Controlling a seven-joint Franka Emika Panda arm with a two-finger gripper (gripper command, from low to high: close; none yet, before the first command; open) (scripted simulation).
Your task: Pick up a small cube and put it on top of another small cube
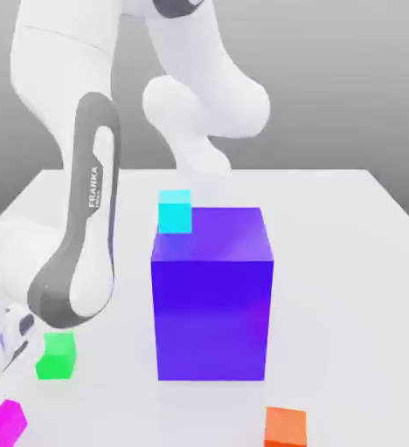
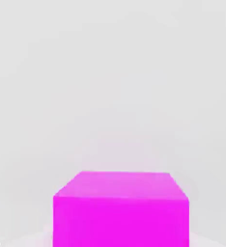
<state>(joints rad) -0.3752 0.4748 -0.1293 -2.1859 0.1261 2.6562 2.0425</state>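
I have the gripper (image 1: 0, 417) above the magenta cube (image 2: 120, 210). The green cube (image 1: 56, 356) sits just beside it on the white table (image 1: 348, 262).

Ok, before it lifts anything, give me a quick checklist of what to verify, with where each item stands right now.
1. Gripper shut: cannot tell.
2. Shut on the magenta cube: cannot tell; the cube sits close under the hand camera, but no finger contact shows.
3. Hand down at the magenta cube: ok; the arm reaches to that corner of the table.
4. Landing cube chosen: cannot tell; green cube, orange cube and cyan cube all sit free.
5. Green cube has nothing on top: ok.
6. Big blue block away from the green cube: ok.
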